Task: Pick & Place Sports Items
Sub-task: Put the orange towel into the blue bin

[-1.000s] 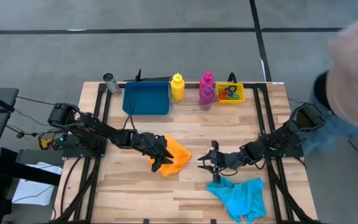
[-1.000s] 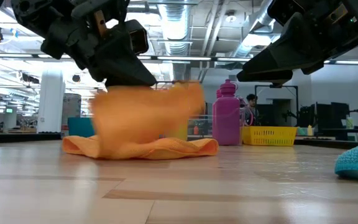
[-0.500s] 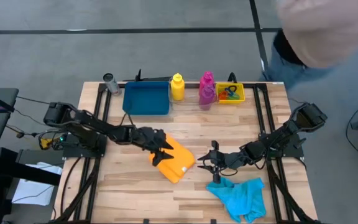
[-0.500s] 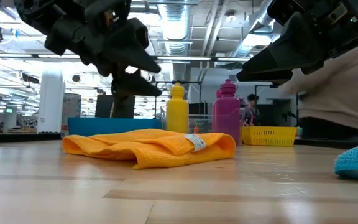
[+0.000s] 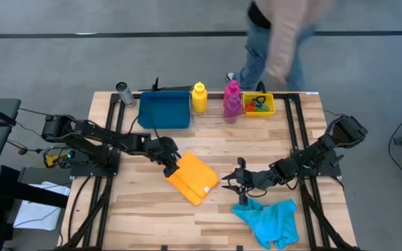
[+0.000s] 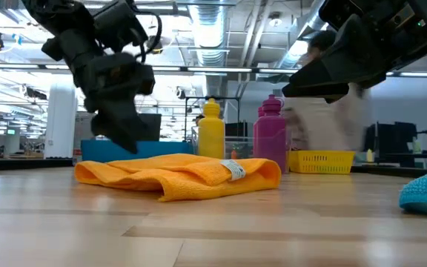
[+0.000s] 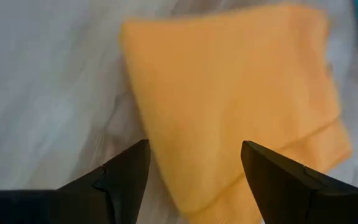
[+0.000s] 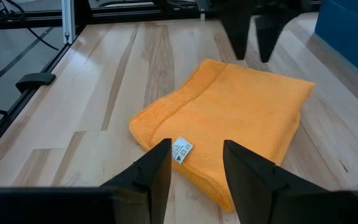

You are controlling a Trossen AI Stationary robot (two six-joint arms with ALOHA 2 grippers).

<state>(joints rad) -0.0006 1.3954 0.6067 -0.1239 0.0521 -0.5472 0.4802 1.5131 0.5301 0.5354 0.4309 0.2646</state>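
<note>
The left gripper [image 5: 171,165] sits a bit left of centre in the high view, jaws spread wide with nothing in them, right at the upper-left edge of the orange cloth [image 5: 192,178]. In the left wrist view both dark fingers [image 7: 124,180] frame that cloth [image 7: 235,118] without pinching it. The cloth lies folded flat on the wooden table [image 5: 145,216], a small white tag [image 6: 235,170] showing on it in the low view.

Over to the right of centre, the right gripper [image 5: 232,183] hangs well above the table, fingers partly apart and empty, pointing at the orange cloth [image 8: 229,130]. Just below it, bottom right of the high view, is the crumpled cyan cloth [image 5: 271,219].

Along the top edge of the table, left to right: a blue tray [image 5: 164,110], the yellow bottle [image 5: 199,97], the magenta bottle [image 5: 232,96] with a purple bottle [image 5: 232,110] tight against it, then a small yellow bin [image 5: 258,104] with coloured rings [image 5: 259,106] inside.

A person [image 5: 278,42] is blurred beyond the table's top edge.
</note>
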